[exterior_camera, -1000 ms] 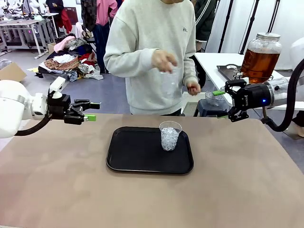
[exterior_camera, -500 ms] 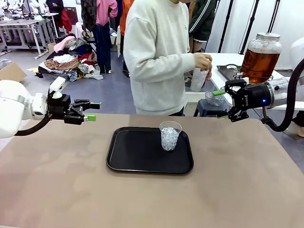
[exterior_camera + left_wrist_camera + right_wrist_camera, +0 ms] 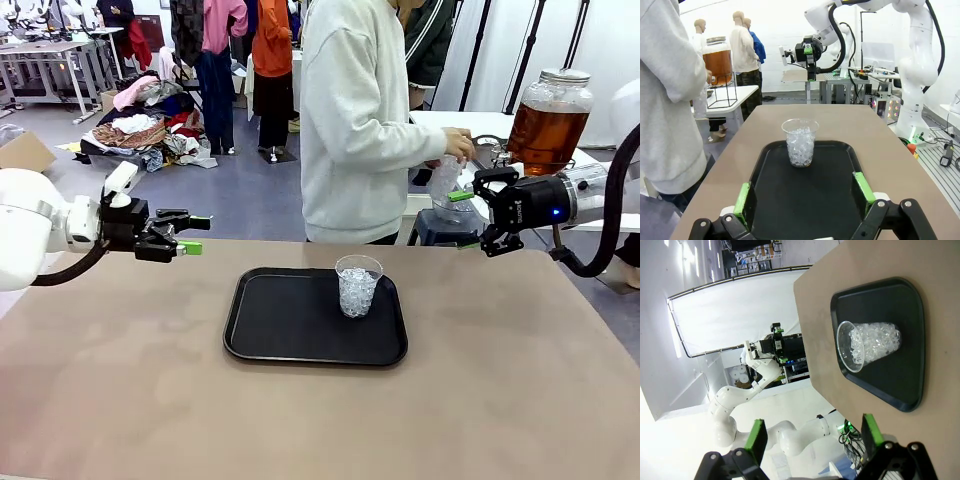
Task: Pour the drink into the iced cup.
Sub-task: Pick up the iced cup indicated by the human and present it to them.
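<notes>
The iced cup (image 3: 358,285), clear plastic and full of ice, stands upright on a black tray (image 3: 290,325) at mid-table. The drink (image 3: 545,132), amber liquid, sits in a big glass dispenser jar on a side table at the far right. A person's hand holds a second clear cup (image 3: 444,180) near that jar. My left gripper (image 3: 190,233) hovers open at the table's far left edge. My right gripper (image 3: 466,220) hangs open at the far right edge. The left wrist view looks over open fingers (image 3: 743,199) at the iced cup (image 3: 800,142). The right wrist view has the iced cup (image 3: 869,345) ahead.
The person in a pale sweatshirt (image 3: 360,120) stands at the far side, turned toward the side table. Bare tan tabletop (image 3: 300,420) surrounds the tray. Clothes racks and other tables stand in the background.
The person has turned from facing the table to the right and carried the clear cup over to the jar. Both arms and the iced cup have stayed put.
</notes>
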Controlling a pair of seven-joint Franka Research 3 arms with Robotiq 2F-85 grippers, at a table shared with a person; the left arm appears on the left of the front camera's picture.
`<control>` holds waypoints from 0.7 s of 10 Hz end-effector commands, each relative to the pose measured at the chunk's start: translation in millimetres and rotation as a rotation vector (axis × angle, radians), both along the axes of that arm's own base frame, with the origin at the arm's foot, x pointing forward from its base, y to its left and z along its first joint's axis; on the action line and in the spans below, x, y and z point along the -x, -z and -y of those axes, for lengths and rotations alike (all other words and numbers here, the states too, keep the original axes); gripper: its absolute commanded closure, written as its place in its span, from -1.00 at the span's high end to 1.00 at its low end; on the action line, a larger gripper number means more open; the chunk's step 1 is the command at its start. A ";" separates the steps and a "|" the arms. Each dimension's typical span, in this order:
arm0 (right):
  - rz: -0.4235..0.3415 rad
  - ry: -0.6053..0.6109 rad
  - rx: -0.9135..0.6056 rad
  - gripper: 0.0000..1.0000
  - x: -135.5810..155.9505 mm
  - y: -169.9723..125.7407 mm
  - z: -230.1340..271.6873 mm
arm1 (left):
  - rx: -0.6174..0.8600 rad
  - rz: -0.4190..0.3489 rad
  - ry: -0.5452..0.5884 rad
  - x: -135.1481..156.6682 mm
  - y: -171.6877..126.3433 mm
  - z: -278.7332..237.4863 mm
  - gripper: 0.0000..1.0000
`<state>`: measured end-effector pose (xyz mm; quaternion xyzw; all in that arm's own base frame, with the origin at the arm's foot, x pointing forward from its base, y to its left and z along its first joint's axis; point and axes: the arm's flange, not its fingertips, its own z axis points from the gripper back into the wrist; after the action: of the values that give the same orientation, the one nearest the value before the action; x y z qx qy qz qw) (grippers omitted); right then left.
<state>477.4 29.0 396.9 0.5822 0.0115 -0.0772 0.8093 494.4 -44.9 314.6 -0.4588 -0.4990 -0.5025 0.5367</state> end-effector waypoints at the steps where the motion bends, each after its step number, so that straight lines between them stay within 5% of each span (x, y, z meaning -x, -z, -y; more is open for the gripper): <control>1: 0.003 -0.002 -0.001 1.00 -0.4 -1.6 -0.9 | 0.001 0.002 0.001 -0.2 -1.0 0.6 1.00; 7: 0.003 -0.002 -0.001 1.00 -0.4 -1.6 -0.9 | 0.001 0.002 0.001 -0.2 -1.0 0.6 1.00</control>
<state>477.4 29.0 396.9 0.5822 0.0115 -0.0772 0.8093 494.4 -44.9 314.6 -0.4588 -0.4990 -0.5025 0.5367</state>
